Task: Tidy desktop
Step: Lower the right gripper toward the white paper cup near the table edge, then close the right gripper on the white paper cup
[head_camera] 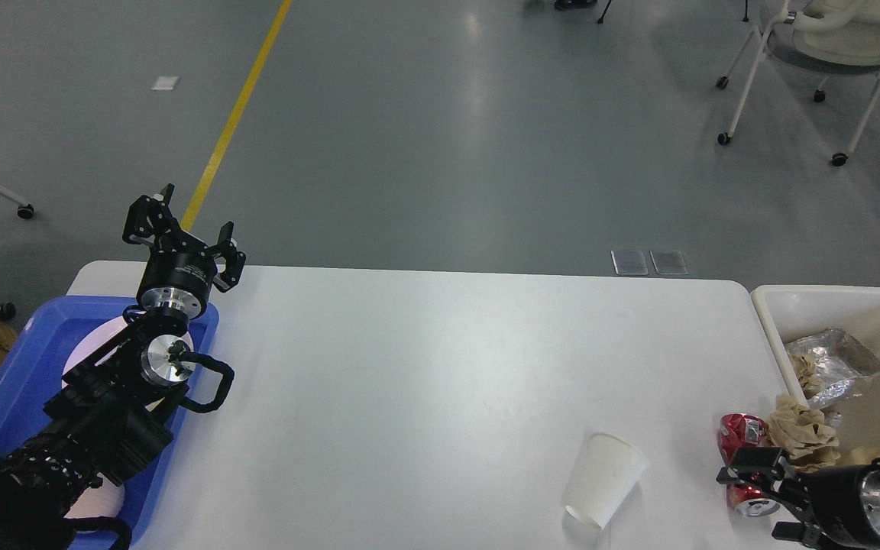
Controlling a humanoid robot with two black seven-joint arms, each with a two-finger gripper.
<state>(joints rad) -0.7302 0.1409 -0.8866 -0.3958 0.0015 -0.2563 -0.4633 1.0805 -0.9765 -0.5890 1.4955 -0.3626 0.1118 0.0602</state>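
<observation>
Desktop (425, 367) bears cup (604, 480), can (745, 466), tray (20, 382).

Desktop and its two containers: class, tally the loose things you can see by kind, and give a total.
Paper cup: 1
Red can: 1
Crumpled brown paper: 3
Crumpled foil: 1
White plate: 2
Total: 8

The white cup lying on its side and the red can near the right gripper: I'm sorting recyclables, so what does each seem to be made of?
The white tapered cup looks like matte paper: dull, opaque walls with no shine, though thin plastic can't be ruled out. The crushed red can looks like thin painted metal: dented, creased sides with a glossy sheen and a silvery end.
</observation>
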